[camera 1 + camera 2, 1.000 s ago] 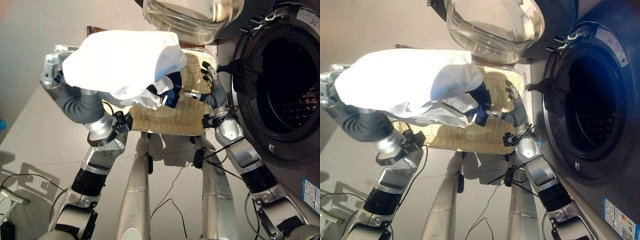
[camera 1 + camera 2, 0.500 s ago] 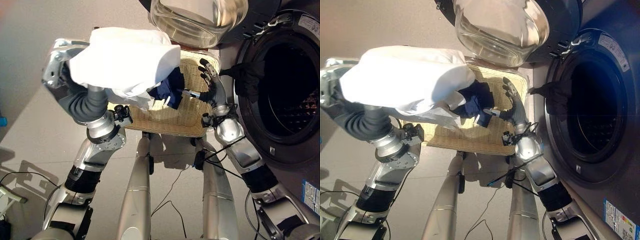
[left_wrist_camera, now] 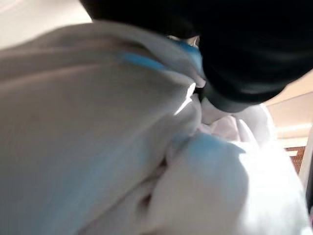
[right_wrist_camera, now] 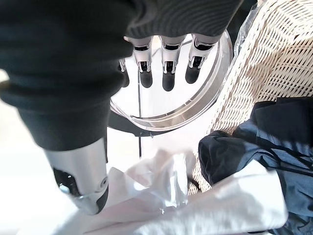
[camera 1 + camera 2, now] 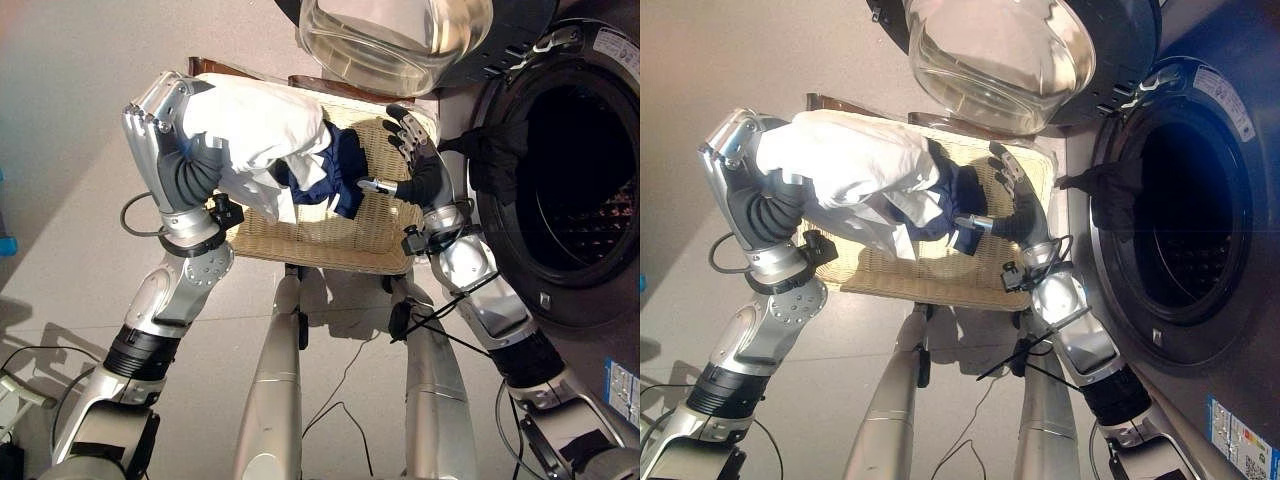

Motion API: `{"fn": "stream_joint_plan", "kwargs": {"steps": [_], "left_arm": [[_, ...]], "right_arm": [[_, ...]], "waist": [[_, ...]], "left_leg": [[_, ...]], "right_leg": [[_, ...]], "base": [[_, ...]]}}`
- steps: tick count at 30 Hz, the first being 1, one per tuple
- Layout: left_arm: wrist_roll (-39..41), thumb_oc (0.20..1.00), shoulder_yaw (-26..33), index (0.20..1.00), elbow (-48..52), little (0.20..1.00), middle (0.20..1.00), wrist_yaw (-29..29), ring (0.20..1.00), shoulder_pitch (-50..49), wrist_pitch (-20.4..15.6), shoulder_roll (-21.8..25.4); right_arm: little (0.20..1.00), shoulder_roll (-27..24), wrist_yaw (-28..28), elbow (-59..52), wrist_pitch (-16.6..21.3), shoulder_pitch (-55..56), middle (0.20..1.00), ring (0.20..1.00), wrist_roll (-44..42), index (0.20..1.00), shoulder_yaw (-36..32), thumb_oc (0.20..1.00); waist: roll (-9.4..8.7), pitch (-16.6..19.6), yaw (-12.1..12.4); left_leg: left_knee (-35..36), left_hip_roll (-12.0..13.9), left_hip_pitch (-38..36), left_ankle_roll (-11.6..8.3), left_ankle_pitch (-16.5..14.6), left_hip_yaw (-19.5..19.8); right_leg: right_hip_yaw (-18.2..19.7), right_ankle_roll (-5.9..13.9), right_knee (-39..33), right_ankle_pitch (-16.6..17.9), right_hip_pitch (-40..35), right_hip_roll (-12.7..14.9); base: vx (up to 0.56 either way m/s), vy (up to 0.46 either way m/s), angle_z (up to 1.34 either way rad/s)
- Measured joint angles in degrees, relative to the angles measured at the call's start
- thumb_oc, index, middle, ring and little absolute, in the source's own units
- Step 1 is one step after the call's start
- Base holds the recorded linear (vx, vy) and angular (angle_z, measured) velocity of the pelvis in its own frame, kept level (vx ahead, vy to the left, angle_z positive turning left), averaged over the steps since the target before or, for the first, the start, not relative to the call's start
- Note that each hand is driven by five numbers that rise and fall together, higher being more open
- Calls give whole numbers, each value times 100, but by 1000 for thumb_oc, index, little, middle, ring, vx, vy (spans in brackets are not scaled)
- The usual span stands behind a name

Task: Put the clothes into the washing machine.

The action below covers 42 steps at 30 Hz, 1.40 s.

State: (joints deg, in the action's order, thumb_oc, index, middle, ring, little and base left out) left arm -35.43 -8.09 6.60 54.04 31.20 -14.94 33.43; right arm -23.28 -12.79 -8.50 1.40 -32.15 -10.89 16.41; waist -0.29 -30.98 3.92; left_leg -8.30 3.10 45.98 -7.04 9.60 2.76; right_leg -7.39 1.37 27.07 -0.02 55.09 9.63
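White garment (image 5: pixel 250 125) is held in the left hand, fingers closed on it; navy garment (image 5: pixel 335 172) hangs beside the open, empty right hand (image 5: pixel 412 150). Soft, light, floppy; best bunched mid-fold.

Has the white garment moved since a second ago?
Yes. The white garment, held in the left hand, has come down toward the wicker basket and bunched smaller.

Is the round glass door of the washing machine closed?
No, the round glass door stands swung open, and the dark drum opening of the washing machine is uncovered.
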Motion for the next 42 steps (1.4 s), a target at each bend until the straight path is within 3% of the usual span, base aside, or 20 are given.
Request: {"fn": "stream_joint_plan", "kwargs": {"steps": [3, 9, 15, 29, 34, 40, 41, 42], "left_arm": [[152, 200, -46, 200, 0, 200, 200, -361, 200, 0, -125, 101], [983, 200, -226, 200, 1, 200, 200, -981, 200, 46, -711, 78], [2296, 200, -474, 200, 185, 200, 200, -2179, 200, 271, -1211, -440], [4299, 200, -653, 200, 190, 200, 200, -4109, 200, 369, -1260, -863], [4644, 200, -663, 200, 177, 200, 200, -4609, 200, 375, -1334, -985], [4641, 200, -665, 200, 167, 200, 200, -4789, 200, 380, -1423, -992], [4641, 200, -665, 200, 167, 200, 200, -4791, 200, 381, -1437, -993], [4640, 200, -665, 200, 166, 200, 200, -4792, 200, 381, -1455, -993]], "right_arm": [[1000, 4, 112, -9, -1, -31, 1000, 1000, -92, 1000, 3, 1000], [1000, 40, 323, -13, -12, -184, 1000, 1000, -231, 1000, 183, 1000], [1000, 398, 344, -7, -65, -660, 1000, 1000, -444, 1000, 564, 1000], [1000, 715, 263, 334, -226, -748, 1000, 1000, -1059, 1000, 695, 1000], [1000, 782, 410, 449, -293, -782, 1000, 1000, -1128, 1000, 737, 1000], [1000, 810, 497, 481, -436, -854, 1000, 1000, -1133, 1000, 887, 1000], [639, 817, 512, 498, -443, -858, 639, 639, -1134, 639, 907, 639], [200, 820, 545, 523, -448, -866, 200, 200, -1134, 200, 921, 200]], "waist": [[2, -1, 1], [31, -4, 8], [87, 0, 48], [88, 1, 165], [87, 1, 157], [87, 1, 159], [87, 1, 159], [87, 1, 159]], "left_leg": [[3, 0, 0, -1, 0, 0], [10, 1, 0, -20, 12, -2], [11, 0, -2, -25, 17, 3], [-6, -21, -47, -27, 20, 59], [-6, -23, -47, -26, 20, 60], [-21, -26, -47, -11, 33, 60], [-22, -26, -48, -11, 33, 60], [-23, -26, -48, -10, 34, 60]], "right_leg": [[0, 0, -2, 0, 0, 0], [-1, 1, -7, -1, 0, 0], [-8, -2, -2, 1, -2, 0], [-70, -1, -15, 0, -96, 31], [-70, -2, -16, 1, -96, 34], [-70, -11, -13, 6, -104, 36], [-70, -12, -12, 7, -105, 36], [-70, -12, -11, 7, -105, 36]], "base": [[0, 0, 0], [0, 0, 0], [0, 0, 0], [-1, 0, 1], [0, 0, 0], [0, 0, 0], [0, 0, 0], [0, 0, 0]]}}
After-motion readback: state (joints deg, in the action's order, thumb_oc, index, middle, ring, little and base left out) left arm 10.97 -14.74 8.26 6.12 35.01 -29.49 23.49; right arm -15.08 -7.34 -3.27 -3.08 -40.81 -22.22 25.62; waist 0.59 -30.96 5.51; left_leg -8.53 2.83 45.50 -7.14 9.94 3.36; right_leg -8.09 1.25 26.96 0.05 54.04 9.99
